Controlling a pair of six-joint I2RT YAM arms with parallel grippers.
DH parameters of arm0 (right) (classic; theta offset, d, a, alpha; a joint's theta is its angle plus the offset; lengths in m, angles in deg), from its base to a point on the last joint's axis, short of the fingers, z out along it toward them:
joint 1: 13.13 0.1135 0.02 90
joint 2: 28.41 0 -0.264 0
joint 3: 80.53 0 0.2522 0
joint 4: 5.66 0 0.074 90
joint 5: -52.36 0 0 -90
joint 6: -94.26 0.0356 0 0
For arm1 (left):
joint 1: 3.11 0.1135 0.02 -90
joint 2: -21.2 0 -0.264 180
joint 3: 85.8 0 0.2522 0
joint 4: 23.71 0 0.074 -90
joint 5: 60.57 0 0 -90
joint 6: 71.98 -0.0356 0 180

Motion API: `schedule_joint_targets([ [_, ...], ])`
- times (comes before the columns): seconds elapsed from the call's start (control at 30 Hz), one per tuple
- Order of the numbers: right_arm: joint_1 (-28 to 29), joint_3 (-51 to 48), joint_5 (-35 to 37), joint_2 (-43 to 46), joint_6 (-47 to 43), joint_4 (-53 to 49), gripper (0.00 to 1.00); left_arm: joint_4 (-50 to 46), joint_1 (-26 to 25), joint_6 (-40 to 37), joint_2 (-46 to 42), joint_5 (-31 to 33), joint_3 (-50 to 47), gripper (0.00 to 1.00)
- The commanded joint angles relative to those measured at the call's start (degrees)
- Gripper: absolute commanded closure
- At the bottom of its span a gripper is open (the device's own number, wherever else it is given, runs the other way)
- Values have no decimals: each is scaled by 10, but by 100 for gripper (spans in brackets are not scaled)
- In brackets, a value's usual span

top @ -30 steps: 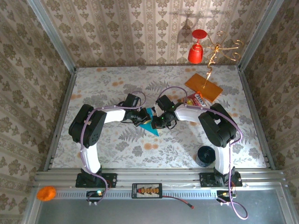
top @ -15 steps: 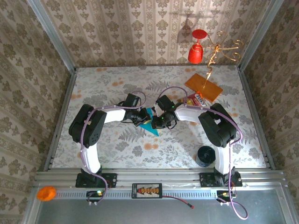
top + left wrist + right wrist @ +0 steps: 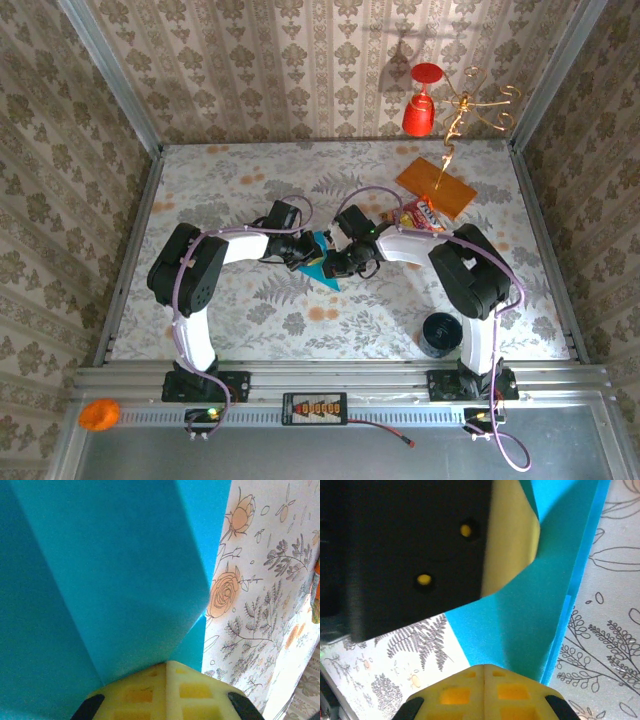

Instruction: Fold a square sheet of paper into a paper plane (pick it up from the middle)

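Top view: the teal paper sat at the middle of the table, a pointed tip showing toward the near edge. Judged partly folded: creases made, dart not finished. The left hand and right hand met over it, both arms bent inward from their bases. Left wrist view: the paper lay in overlapping creased layers running down into the yellow pads, which were closed together on it. Right wrist view: the pads were likewise shut, apparently over the paper's flat face, with the left hand's black body close opposite on the same paper. Left to do, by judgement: narrowing folds and wings.
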Motion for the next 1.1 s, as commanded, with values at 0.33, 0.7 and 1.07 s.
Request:
schedule_joint_targets([
  [0.33, -1, -2, 17, -20, -10, -43, 95, -103, 1, -14, 45, 73, -21, 93],
  [0.7, -3, -35, 3, 24, -35, -92, 96, -139, 2, -15, 55, 102, -10, 95],
  [1.07, -3, -66, 16, 31, -36, -101, 96, -146, 2, -18, 65, 109, -10, 95],
])
